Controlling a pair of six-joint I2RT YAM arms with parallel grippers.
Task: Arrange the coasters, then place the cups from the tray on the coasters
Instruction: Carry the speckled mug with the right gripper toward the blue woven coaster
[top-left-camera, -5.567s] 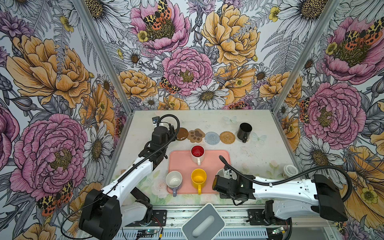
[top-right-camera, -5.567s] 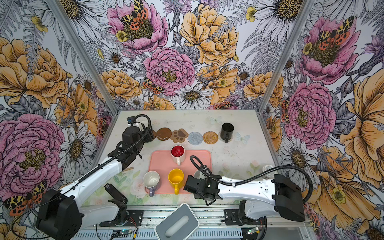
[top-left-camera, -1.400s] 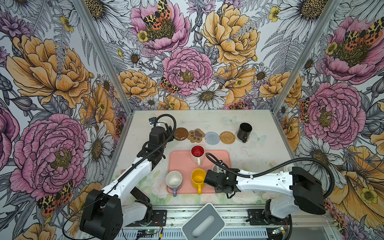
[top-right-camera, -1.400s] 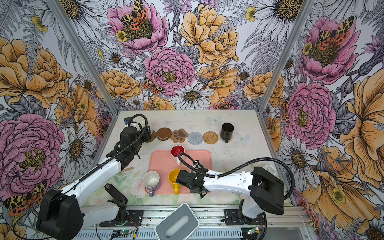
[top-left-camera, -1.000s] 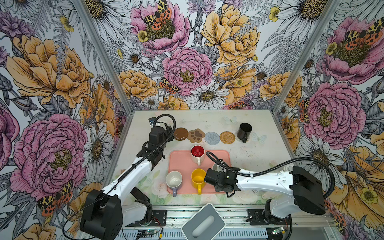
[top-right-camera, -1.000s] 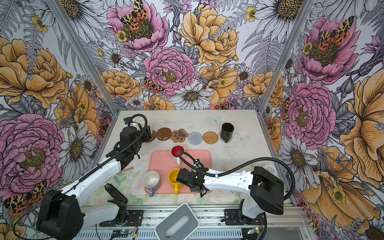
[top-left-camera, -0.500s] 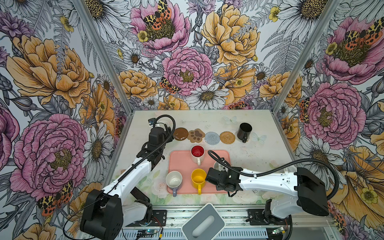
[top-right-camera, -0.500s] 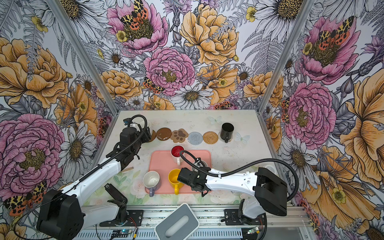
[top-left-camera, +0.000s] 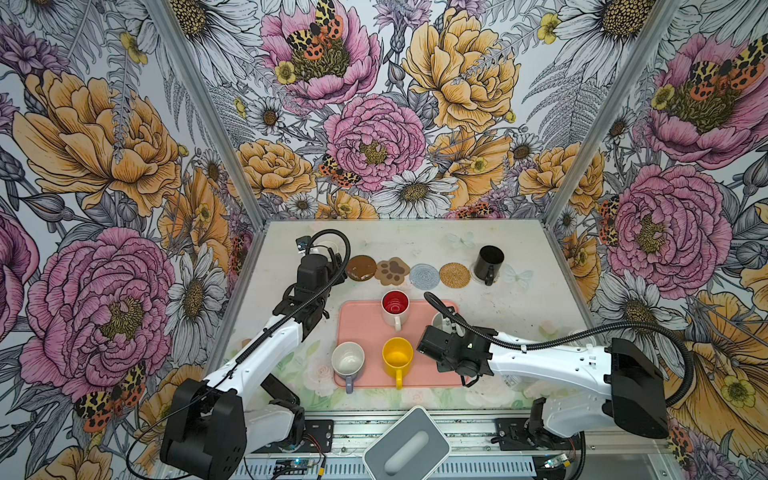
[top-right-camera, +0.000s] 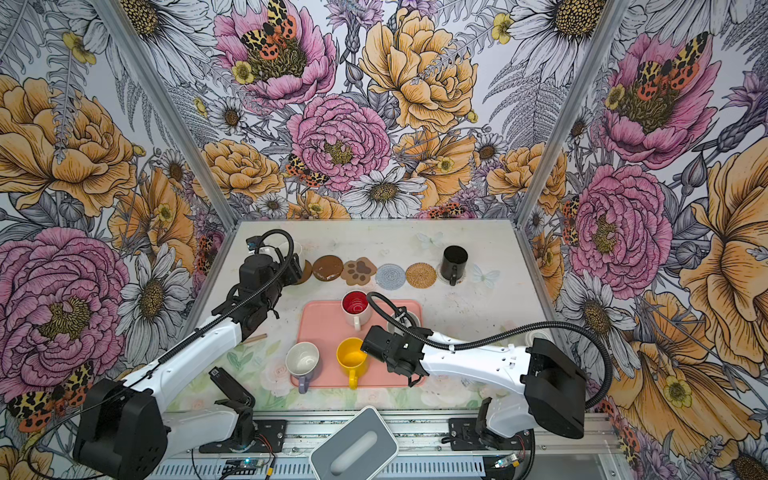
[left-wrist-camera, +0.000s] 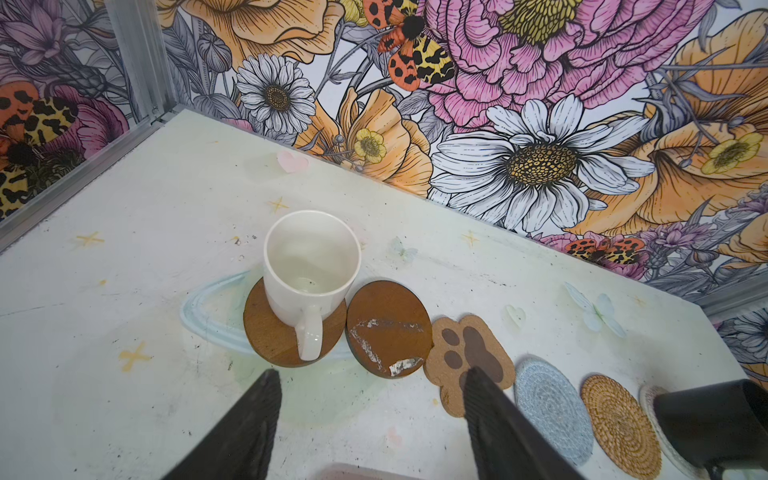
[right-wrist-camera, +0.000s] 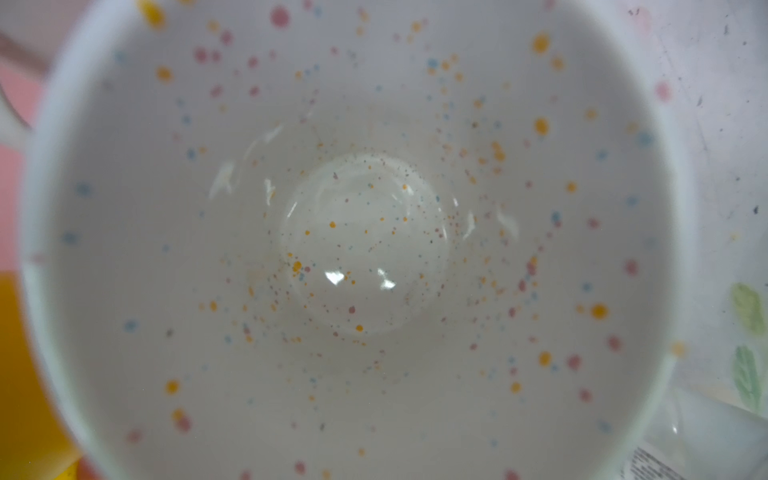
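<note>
Several coasters lie in a row at the back: brown disc (top-left-camera: 360, 268), paw print (top-left-camera: 392, 271), grey-blue round (top-left-camera: 424, 276), tan woven round (top-left-camera: 454, 274). The black cup (top-left-camera: 489, 262) stands at the row's right end. A plain white cup (left-wrist-camera: 311, 266) sits on another brown disc (left-wrist-camera: 266, 332). My left gripper (left-wrist-camera: 370, 374) is open just in front of it. The pink tray (top-left-camera: 361, 328) holds the red-inside cup (top-left-camera: 395, 305), lavender cup (top-left-camera: 348, 359) and yellow cup (top-left-camera: 397, 357). My right gripper (top-left-camera: 440, 338) holds the speckled cup (right-wrist-camera: 365, 232); its fingers are hidden.
A clear glass jar (right-wrist-camera: 706, 440) stands on the table right of the tray, close to the right arm. A pale coaster edge (left-wrist-camera: 648, 399) shows under the black cup. Flowered walls close in the back and both sides.
The right wrist has shifted slightly right and toward the back with the speckled cup. The left arm has barely moved and its jaws stay apart.
</note>
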